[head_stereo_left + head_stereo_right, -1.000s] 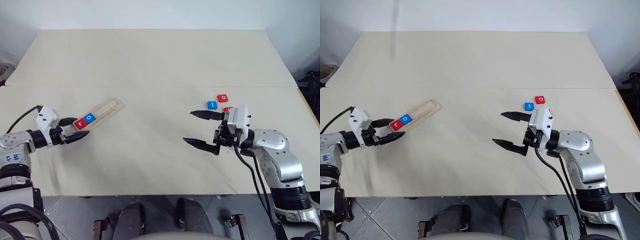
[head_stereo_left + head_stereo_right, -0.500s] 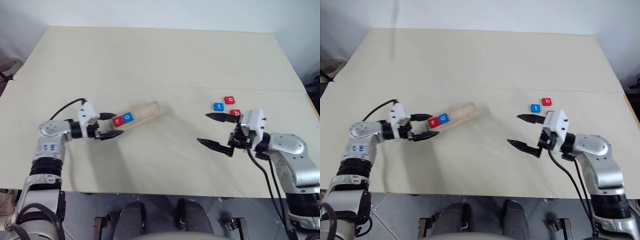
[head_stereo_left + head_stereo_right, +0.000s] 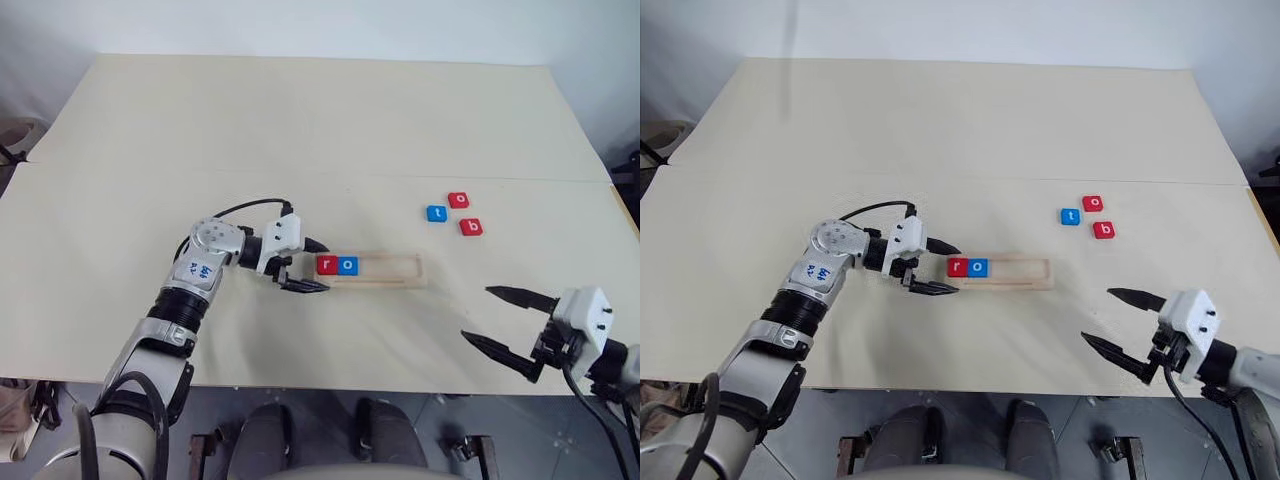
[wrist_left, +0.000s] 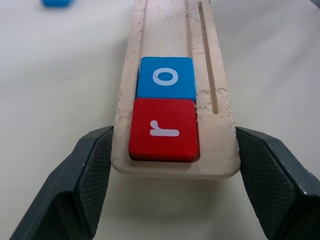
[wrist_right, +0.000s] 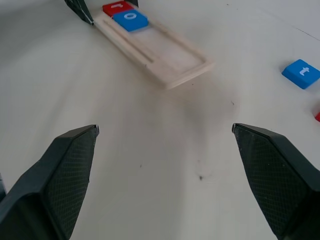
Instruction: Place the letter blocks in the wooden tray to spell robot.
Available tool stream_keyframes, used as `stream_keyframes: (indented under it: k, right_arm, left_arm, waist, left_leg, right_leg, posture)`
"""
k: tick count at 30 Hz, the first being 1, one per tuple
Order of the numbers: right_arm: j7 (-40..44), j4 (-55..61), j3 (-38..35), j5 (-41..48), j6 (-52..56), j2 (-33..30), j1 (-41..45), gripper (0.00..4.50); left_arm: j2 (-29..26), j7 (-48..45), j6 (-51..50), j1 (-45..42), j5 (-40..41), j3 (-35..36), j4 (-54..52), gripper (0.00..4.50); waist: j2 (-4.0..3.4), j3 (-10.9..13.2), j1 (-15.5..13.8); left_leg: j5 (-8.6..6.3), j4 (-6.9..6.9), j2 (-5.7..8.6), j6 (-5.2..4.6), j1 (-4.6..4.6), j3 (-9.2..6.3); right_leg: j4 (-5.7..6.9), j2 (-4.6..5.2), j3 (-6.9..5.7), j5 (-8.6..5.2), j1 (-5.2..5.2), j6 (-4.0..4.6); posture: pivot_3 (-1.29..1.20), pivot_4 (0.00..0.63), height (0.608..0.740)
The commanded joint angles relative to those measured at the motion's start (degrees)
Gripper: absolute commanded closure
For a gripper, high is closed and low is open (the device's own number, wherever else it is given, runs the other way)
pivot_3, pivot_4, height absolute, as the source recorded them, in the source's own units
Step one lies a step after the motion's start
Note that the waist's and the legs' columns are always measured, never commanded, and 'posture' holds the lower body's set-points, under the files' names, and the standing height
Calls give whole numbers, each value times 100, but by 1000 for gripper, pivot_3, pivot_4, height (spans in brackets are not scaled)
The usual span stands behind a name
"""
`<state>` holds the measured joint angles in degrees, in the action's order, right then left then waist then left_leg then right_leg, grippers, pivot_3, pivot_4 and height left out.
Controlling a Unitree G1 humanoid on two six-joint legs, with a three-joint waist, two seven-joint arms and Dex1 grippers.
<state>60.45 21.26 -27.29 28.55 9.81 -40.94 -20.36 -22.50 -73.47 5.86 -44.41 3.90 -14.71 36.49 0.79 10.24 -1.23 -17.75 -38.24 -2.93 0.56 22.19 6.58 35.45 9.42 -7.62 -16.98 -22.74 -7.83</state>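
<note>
The tray (image 3: 372, 268), a long narrow holder of pale raw wood with a shallow lengthwise groove and rough, slightly chipped edges, is seen lying level just below the middle of the left eye frame on the cream, matt tabletop (image 3: 300, 120). Its left end is clamped between the two black, cross-hatched fingers (image 4: 90, 170) of the left gripper (image 3: 303, 266); in the left wrist view the fingers are pressed against both long sides of the wood. Two flat rounded-square blocks with white lowercase letters are seated in the groove at that end: a red r (image 3: 327, 265) nearest the gripper and a blue o (image 3: 348, 265) touching it. The rest of the groove is seen as bare wood.

Three more blocks are laid loose on the tabletop at the right of the frame, above the tray and well apart from it: a blue t (image 3: 436, 213), a red o (image 3: 459, 200) just above and right of it, and a red b (image 3: 471, 227) below that. They are near one another but not touching.

The right gripper (image 3: 508, 321) is held at the lower right, its pointed fingers spread wide around nothing. A faint seam is seen running across the tabletop.
</note>
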Motion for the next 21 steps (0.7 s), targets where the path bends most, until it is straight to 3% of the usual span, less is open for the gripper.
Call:
stream_keyframes:
  k: [1, 4, 6, 8, 16, 21]
  right_arm:
    - [-182, 353, -204, 104, -166, 182, -221, 0]
    - [-311, 470, -193, 130, -164, 235, -259, 0]
    - [-415, 459, -161, 153, -163, 260, -173, 0]
    - [-427, 393, -120, 150, -158, 238, -117, 0]
    - [-478, -126, -380, 161, -192, 125, 160, 0]
    - [-1395, -502, -252, -80, 6, 417, 782, 0]
  left_arm:
    - [10, -149, 30, -15, 4, -18, -14, 1115]
    - [-62, -124, -185, 29, -36, -19, -124, 1115]
    - [-94, -108, -377, 115, 72, 67, -319, 401]
    - [-111, -145, -479, 150, 145, 101, -487, 69]
    - [-220, 117, -704, 113, 581, 680, -1194, 69]
    - [-942, 0, -828, 744, 1432, 1699, -2169, 69]
  waist:
    - [0, 0, -15]
    - [0, 0, -14]
    - [-1, 0, -9]
    - [-1, 0, -7]
    - [0, 0, -14]
    - [0, 0, 68]
  left_leg:
    - [0, -1, 0, 0, 1, -3]
    - [-2, -4, 1, -4, 1, -1]
    - [-3, -3, 0, -5, 0, -4]
    - [-3, -3, 0, -5, -1, -5]
    - [-3, -9, 1, -5, 3, -5]
    - [-3, -4, -2, -4, -1, -5]
  right_leg:
    - [0, 0, -1, 0, 0, 0]
    - [-3, 0, 1, 2, 5, -4]
    - [-3, 0, 0, 2, 5, -4]
    - [-1, 0, 0, 2, 5, -4]
    - [-2, 1, 1, 3, 6, -5]
    - [1, 0, 2, 3, 5, -5]
  posture:
    - [0, 150, 740]
    - [0, 150, 740]
    - [0, 150, 740]
    - [0, 150, 740]
    - [0, 150, 740]
    - [0, 150, 740]
